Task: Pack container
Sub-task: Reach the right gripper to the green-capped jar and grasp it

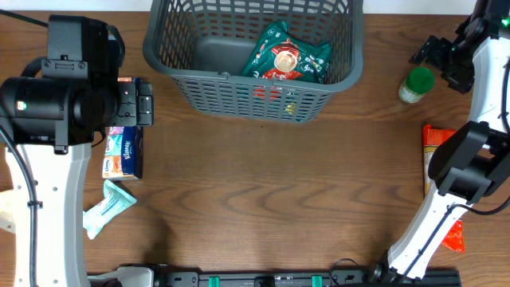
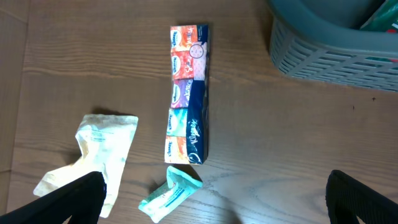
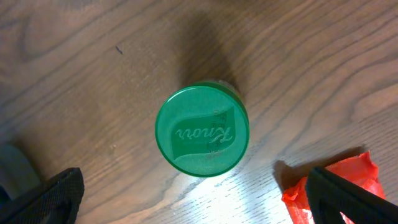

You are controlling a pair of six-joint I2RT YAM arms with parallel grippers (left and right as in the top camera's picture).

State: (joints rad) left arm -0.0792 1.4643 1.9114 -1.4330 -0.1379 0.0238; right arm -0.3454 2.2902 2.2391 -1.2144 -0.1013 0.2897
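Observation:
The container (image 1: 239,76) is the dark grey lattice basket at the back centre; its corner shows in the left wrist view (image 2: 323,50). A green packet (image 1: 285,54) lies inside it. My left gripper (image 2: 211,211) is open and empty, above a teal sachet (image 2: 169,194), a cream pouch (image 2: 93,155) and a long pack of tissues (image 2: 188,93). My right gripper (image 3: 199,211) is open and empty, hovering over a jar with a green lid (image 3: 202,130). In the overhead view the left gripper (image 1: 143,108) is left of the basket and the right gripper (image 1: 434,54) is beside the jar (image 1: 416,84).
A red-orange packet (image 3: 329,193) lies close to the jar, by the right finger; it also shows in the overhead view (image 1: 438,139) partly under the right arm. The tissue pack (image 1: 123,151) and teal sachet (image 1: 107,209) lie at the table's left.

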